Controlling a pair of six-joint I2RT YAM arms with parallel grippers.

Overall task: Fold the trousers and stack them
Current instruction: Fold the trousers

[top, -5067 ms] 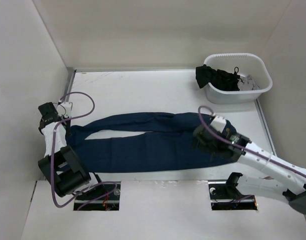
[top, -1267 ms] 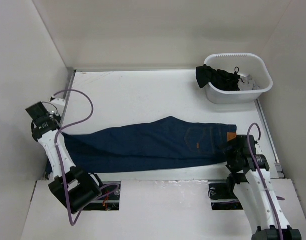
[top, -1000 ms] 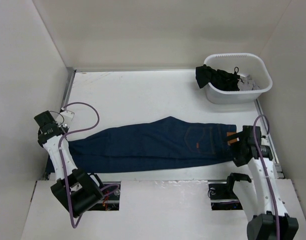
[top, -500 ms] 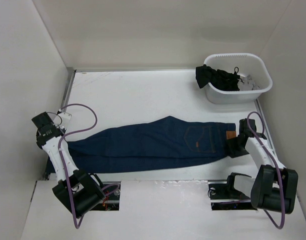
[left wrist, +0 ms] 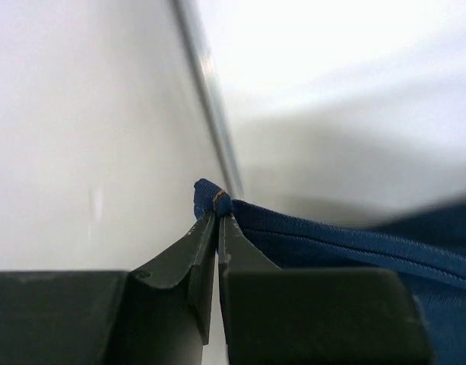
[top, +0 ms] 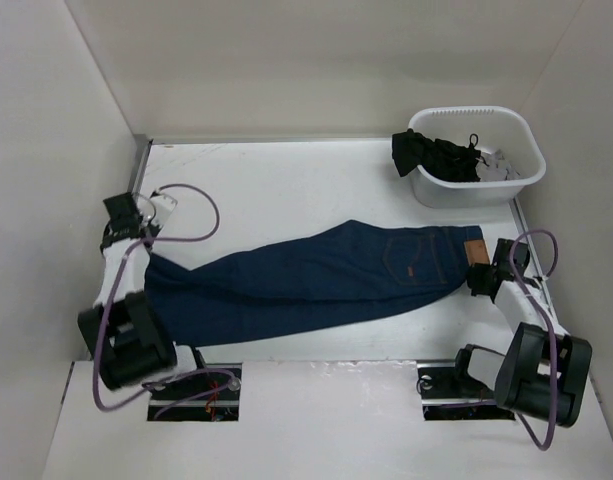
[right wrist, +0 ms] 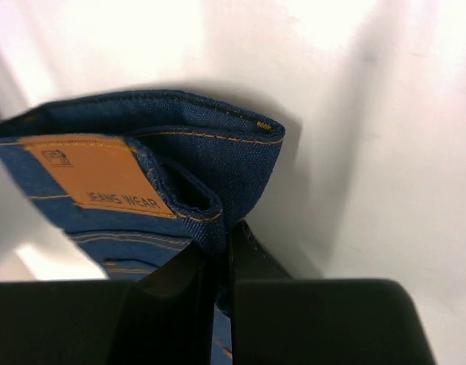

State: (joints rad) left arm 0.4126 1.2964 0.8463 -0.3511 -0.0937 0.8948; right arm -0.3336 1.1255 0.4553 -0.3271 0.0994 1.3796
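The left gripper (left wrist: 216,217) is closed to a hairline, pinching a small bunched corner of hem (left wrist: 210,195) on the jeans (top: 306,280). From the pinch, a stitched edge of dark blue denim runs off to that gripper's right. The right gripper (right wrist: 220,243) is likewise closed, gripping the folded waistband just below the tan patch (right wrist: 103,175), with the denim doubled over above its jaws. Seen from above, the jeans lie on the white table (top: 286,190), legs together as one long band pulled between the two grippers. The waist end lies on the near side of the white basket (top: 476,193), just in front of it. The leg end lies far to the basket's left, a little nearer the arm bases. So the long axis runs across the table, slightly slanted, with the right arm at the basket end and the left arm at the far end, well apart. The next fold likely means carrying one end along this axis to meet the other. Black clothes (top: 436,155) sit in the basket.
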